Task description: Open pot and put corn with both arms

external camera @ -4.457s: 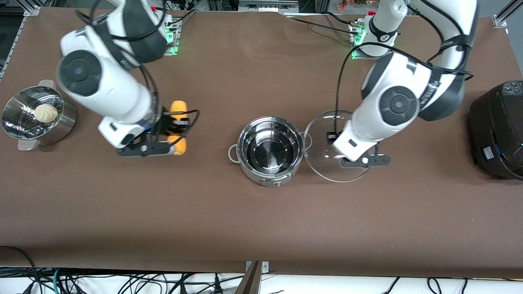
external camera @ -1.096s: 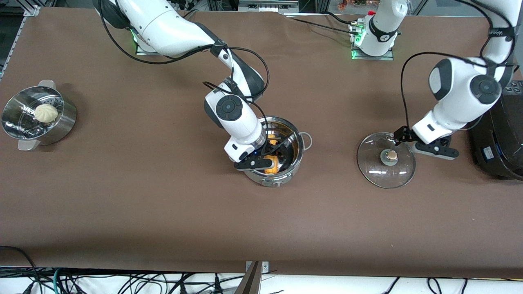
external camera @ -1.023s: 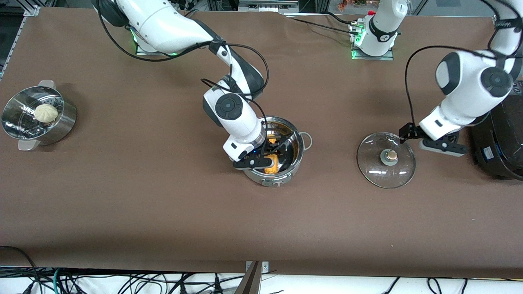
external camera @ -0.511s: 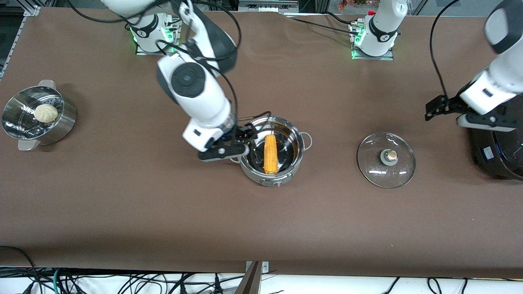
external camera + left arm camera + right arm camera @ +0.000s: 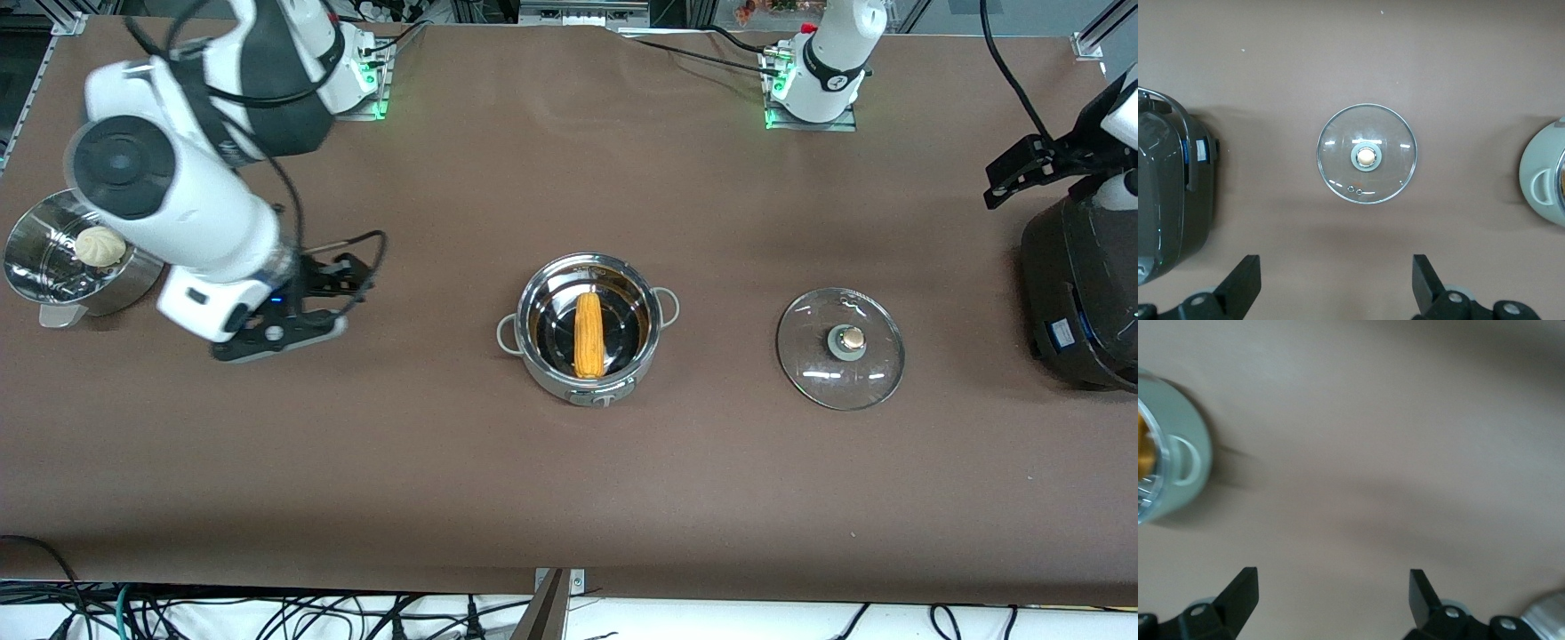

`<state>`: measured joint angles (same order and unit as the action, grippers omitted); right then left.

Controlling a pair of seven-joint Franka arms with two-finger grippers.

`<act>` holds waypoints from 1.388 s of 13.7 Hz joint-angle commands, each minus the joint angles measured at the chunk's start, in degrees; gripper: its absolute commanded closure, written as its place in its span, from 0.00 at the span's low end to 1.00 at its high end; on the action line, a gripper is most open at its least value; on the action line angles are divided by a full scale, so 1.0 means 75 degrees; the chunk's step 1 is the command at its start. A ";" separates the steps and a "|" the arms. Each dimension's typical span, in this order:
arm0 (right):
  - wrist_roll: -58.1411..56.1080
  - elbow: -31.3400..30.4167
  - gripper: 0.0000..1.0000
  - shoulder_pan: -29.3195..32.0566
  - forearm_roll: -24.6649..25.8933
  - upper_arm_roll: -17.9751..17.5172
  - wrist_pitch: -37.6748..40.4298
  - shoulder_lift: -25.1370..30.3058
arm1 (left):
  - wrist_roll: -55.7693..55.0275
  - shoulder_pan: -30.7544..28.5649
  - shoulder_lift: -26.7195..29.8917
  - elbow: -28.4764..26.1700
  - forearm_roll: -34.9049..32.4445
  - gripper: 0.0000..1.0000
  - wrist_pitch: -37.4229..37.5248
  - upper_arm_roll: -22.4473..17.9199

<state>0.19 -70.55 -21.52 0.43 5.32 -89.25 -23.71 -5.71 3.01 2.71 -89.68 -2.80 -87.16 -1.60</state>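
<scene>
The steel pot (image 5: 544, 372) stands open mid-table with the yellow-orange corn (image 5: 588, 324) lying inside it. Its glass lid (image 5: 840, 348) lies flat on the table beside it, toward the left arm's end. My right gripper (image 5: 348, 277) is open and empty over bare table between the pot and the steamer bowl. My left gripper (image 5: 1009, 173) is open and empty, raised beside the black cooker. The left wrist view shows the lid (image 5: 1367, 154) and the pot's edge (image 5: 1541, 180) past my open left gripper (image 5: 1336, 283). The right wrist view shows the pot (image 5: 1175, 470) past my open right gripper (image 5: 1333, 593).
A perforated steel steamer bowl (image 5: 142, 267) with a white bun (image 5: 99, 245) stands at the right arm's end. The big black cooker (image 5: 1080, 293) stands at the left arm's end and also shows in the left wrist view (image 5: 1168, 193).
My right gripper let go of the corn in the pot and drew back toward the steamer bowl. My left gripper rose away from the lid toward the cooker.
</scene>
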 commanded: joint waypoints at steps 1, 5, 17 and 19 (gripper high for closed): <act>-0.0143 -0.0845 0.00 -0.0084 0.0013 0.0495 0.0158 0.0629 | -0.0071 -0.0260 -0.0326 0.0332 -0.0096 0.00 0.0195 0.0014; -0.0225 -0.2714 0.00 0.0931 0.0165 0.0349 -0.0763 0.1809 | -0.0083 -0.0260 -0.0572 0.0344 -0.0096 0.00 0.0219 0.0038; -0.0225 -0.4925 0.00 0.3209 0.0259 -0.1214 -0.1237 0.3935 | -0.0927 -0.0260 -0.0478 0.0355 0.0642 0.00 0.0512 0.0167; -0.0213 -0.4914 0.00 0.3209 0.0259 -0.1214 -0.1167 0.3935 | -0.0868 -0.0260 -0.0467 0.0355 0.0584 0.00 0.0547 0.0178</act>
<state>-1.28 -106.43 2.09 1.52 -3.36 -98.67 4.56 -12.46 1.38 -0.85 -88.18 1.03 -84.59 -0.55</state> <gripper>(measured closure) 0.000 0.000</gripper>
